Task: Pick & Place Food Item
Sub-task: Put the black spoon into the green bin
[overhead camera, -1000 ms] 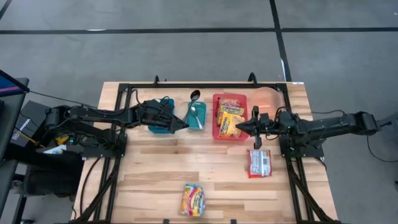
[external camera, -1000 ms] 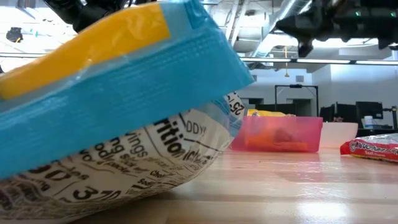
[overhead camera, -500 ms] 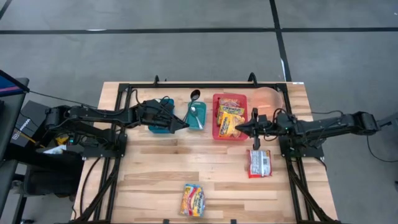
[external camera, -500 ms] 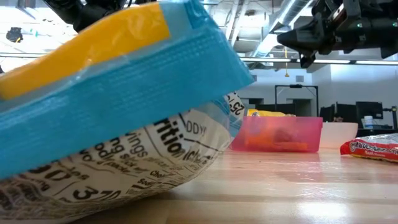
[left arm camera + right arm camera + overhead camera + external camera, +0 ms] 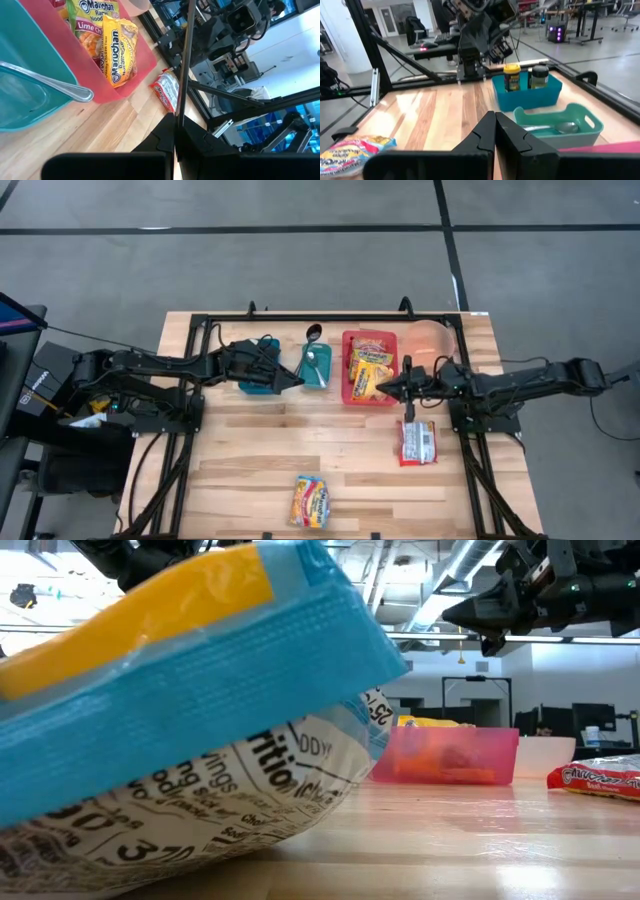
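Red-wrapped ramen packet (image 5: pixel 416 441) lay beside the right gripper (image 5: pixel 378 388), whose shut, empty fingers needed opening above it first.

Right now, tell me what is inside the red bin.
The red bin holds Maruchan ramen packets, yellow ones, one marked lime, overlapping. The right gripper hangs shut over its edge. What lies beneath the packets is covered.

Glossy plastic packets (image 5: pixel 416 441) on wooden table (image 5: pixel 250 460) (smooth)
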Controlling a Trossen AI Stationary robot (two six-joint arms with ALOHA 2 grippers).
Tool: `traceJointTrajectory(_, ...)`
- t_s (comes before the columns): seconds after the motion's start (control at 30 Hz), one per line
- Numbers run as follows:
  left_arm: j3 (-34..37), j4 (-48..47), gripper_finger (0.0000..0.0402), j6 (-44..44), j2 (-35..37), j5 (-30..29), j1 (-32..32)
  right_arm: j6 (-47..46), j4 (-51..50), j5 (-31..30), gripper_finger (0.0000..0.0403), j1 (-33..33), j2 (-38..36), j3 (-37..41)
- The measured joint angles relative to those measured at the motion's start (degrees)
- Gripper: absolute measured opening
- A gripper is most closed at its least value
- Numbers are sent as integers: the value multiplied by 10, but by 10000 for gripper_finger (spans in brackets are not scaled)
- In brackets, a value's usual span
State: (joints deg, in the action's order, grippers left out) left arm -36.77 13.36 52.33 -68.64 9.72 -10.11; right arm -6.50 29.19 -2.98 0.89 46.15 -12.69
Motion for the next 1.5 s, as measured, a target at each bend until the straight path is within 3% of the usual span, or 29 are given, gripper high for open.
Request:
traceJointTrajectory(1.1, 0, 21, 0, 7, 0, 0, 1, 0, -1, 0, 1, 0, 158, 0)
traceJointTrajectory(1.23, 0, 22, 0, 7, 0, 0, 1, -13, 72, 1, 1, 1, 182, 0)
traceJointTrajectory(1.37, 0, 22, 0, 6, 0, 0, 1, -3, 210, 82, 1, 14, 161, -1)
traceJointTrajectory(1.5, 0, 28, 0, 6, 0, 0, 1, -21, 227, 150, 1, 41, 104, -1)
